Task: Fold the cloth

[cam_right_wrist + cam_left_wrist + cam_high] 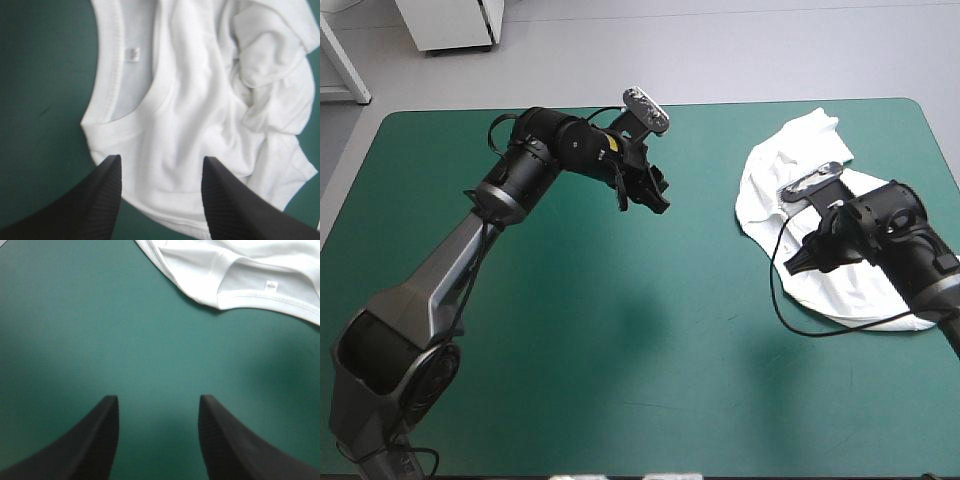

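T-shirt (772, 188): white and short-sleeved, loosely spread with rumples on the right part of the tabletop (620, 350), on its teal-green cover.
Collar (127, 117): on the T-shirt's side nearest the tabletop's middle. The neck opening lies open and a small label (131, 52) shows inside its back band.
Far part of the T-shirt: bunched into soft folds, with one sleeve crumpled up there.
Near part of the T-shirt: flatter, with a rounded edge lying on the cover.
Left hand (158, 401): raised over bare cover, well apart from the T-shirt on its collar side and pointing toward it. The black fingers stand wide with nothing between them.
Right hand (161, 161): directly over the T-shirt, just short of the collar. The fingers stand wide and white cloth shows in the gap, with no fold pinched. The tips are held above the cloth, not touching it.
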You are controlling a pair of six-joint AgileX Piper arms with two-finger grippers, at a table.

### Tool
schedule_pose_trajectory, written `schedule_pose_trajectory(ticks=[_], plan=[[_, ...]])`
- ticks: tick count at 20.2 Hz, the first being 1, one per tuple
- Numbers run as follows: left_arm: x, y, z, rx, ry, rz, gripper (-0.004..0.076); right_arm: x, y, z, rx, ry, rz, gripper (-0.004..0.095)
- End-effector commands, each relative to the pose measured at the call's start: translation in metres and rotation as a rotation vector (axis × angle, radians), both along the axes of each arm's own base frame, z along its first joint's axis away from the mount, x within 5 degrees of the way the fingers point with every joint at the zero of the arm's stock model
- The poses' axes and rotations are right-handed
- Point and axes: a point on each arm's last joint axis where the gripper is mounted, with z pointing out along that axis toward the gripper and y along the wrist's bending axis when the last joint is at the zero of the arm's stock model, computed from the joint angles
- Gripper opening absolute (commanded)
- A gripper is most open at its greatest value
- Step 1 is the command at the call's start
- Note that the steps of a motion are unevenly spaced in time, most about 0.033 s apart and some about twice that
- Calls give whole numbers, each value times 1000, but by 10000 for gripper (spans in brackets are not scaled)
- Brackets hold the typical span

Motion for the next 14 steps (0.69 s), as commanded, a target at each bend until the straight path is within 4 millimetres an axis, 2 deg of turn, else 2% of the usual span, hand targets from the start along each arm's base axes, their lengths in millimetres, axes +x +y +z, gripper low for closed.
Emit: schedule_pose_trajectory(ticks=[1,2,3,4,5,6,10,14], plan=[[-32,19,44,-85,-96,10,367,27,-23,20,-8,-105,-97,459],[-39,24,51,-91,-106,9,367,44,-33,14,-16,-83,-141,459],[-41,25,54,-98,-113,8,367,52,-37,11,-17,-73,-157,460],[-47,29,61,-109,-129,8,367,70,-45,3,-16,-49,-181,468],[-48,30,63,-113,-132,11,367,78,-49,1,-5,-48,-197,478],[-50,31,65,-116,-132,12,367,97,-58,-6,18,-31,-225,499],[-51,32,63,-106,-117,10,367,141,-78,-17,99,-24,-266,519],[-50,31,58,-97,-104,10,367,170,-94,-34,136,-38,-291,519]])
